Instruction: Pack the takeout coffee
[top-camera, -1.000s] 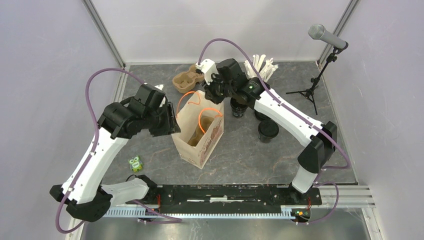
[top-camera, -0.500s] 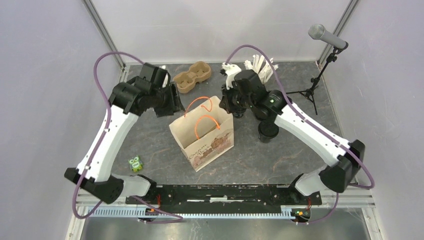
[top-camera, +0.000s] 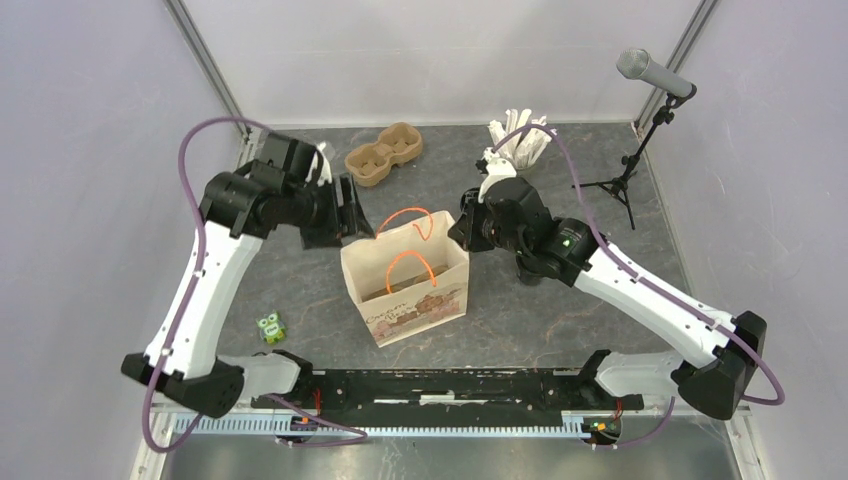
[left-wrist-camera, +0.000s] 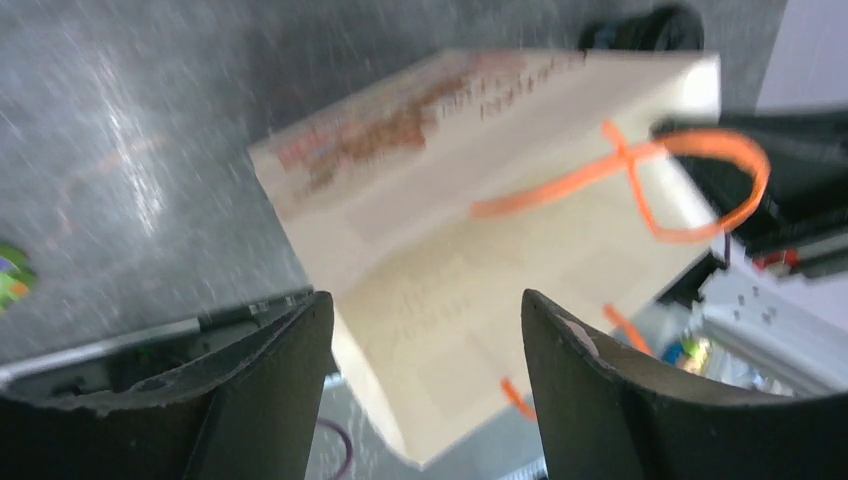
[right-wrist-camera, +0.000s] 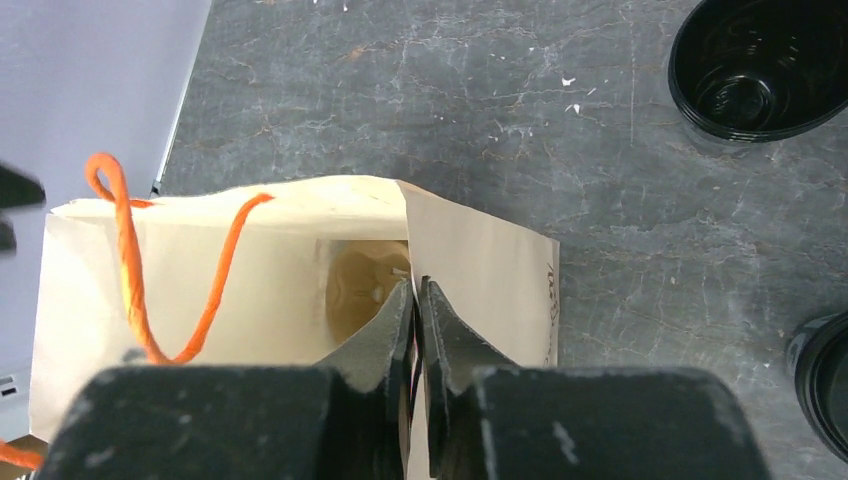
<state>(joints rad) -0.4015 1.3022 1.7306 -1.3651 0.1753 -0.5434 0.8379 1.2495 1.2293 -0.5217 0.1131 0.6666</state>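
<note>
Currently right gripper pressed together on paper bag rim, pinching thin 3 o'clock wall. Opposite, left gripper spread wide at bag's 9 o'clock side, no contact visible. Bag upright, mouth open, orange handles loose over mouth. Farther out, takeout coffee on table, apart from bag, toward its 3 o'clock. Likely step: hold mouth open for cup. Pull rim gently outward, avoid tearing; left takes opposite rim, clears handles.
</note>
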